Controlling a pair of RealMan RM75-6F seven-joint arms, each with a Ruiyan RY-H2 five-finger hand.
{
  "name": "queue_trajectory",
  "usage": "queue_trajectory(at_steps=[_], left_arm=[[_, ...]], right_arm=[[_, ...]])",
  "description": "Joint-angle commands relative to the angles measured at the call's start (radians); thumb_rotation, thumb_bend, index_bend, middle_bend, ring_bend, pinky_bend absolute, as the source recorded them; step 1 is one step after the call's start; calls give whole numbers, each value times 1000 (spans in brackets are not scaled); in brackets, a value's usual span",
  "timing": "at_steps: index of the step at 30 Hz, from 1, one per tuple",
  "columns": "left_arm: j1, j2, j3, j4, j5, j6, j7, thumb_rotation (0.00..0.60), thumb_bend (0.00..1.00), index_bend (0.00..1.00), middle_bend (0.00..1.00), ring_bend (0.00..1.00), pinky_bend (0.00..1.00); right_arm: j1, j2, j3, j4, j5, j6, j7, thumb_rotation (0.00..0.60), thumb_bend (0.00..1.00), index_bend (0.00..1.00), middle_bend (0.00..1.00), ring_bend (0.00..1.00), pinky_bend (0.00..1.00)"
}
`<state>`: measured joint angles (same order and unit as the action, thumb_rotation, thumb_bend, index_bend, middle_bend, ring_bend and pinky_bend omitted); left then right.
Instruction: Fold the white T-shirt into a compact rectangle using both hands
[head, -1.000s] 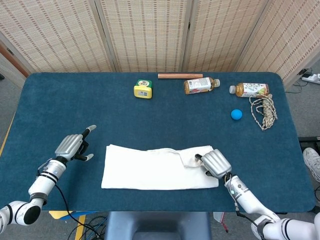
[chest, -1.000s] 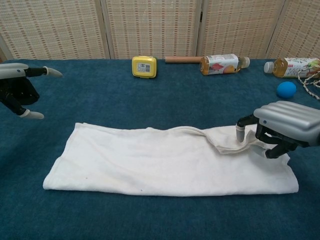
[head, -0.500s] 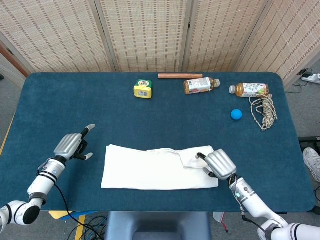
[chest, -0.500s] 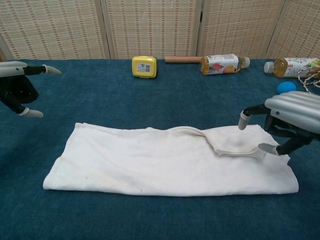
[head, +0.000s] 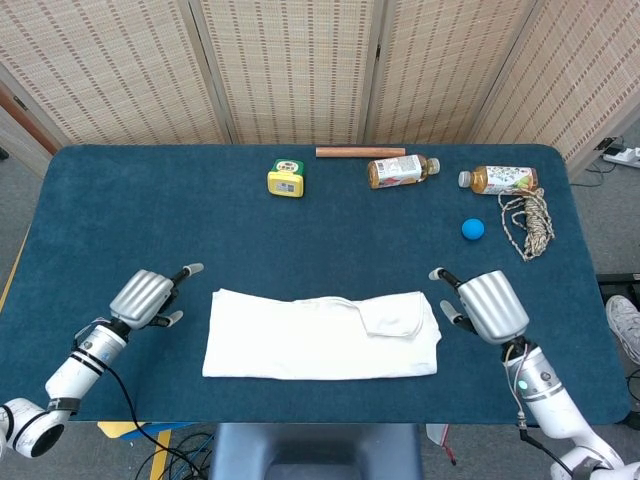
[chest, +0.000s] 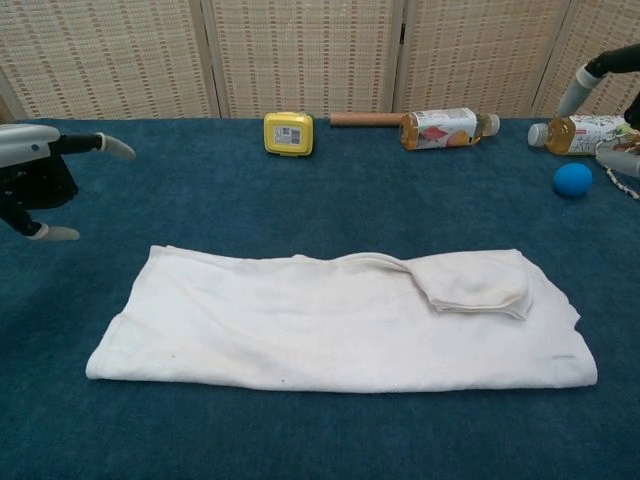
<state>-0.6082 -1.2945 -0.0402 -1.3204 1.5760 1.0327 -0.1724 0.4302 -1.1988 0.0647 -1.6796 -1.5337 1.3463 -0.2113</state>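
The white T-shirt (head: 320, 334) (chest: 330, 322) lies on the blue table as a long flat band, with a small folded flap near its right end. My left hand (head: 148, 297) (chest: 38, 178) hovers just left of the shirt's left edge, fingers apart and holding nothing. My right hand (head: 485, 303) is off the cloth, just right of the shirt's right end, fingers spread and empty; in the chest view only its fingertips (chest: 598, 72) show at the upper right edge.
Along the far edge lie a yellow box (head: 286, 179), a wooden stick (head: 360, 152) and two bottles (head: 402, 169) (head: 500, 179). A blue ball (head: 473, 228) and a coil of rope (head: 528, 222) sit at the far right.
My right hand let go of the flap at the shirt's right end, lifted and drew back to the right. My left hand shifted slightly toward the shirt.
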Motion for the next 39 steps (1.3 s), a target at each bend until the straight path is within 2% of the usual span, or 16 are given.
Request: queue_trajectory(at_steps=[1,5,10,23,31,39], left_arm=[[-9,-79,79,180,170,130,-78,600,272,218,897,855,966],[-23,-140,115,293,248,186,-94,600,205,246,898,855,967],[-35,-210,156,420,323,249,-89,600,199,277,898,855,965],[-25,-378,199,708,343,321,-95,600,198,307,898,855,962],[-24,-440,212,814,324,326,-135,600,197,310,898,855,962],[-30,-479,224,858,308,314,-156,600,197,311,899,855,962]], right_arm=[[-16,12,1,-11,-2,12,2,600,343,325,953,979,1000],[-31,15,-4,-17,-10,21,4,600,343,325,953,979,1000],[-46,16,-4,-20,-13,31,2,600,343,326,953,979,1000],[-80,16,5,-24,-13,54,5,600,343,325,953,979,1000],[-88,13,13,-23,-13,53,15,600,332,325,953,979,1000],[-95,11,22,-20,-17,59,22,600,332,325,953,979,1000]])
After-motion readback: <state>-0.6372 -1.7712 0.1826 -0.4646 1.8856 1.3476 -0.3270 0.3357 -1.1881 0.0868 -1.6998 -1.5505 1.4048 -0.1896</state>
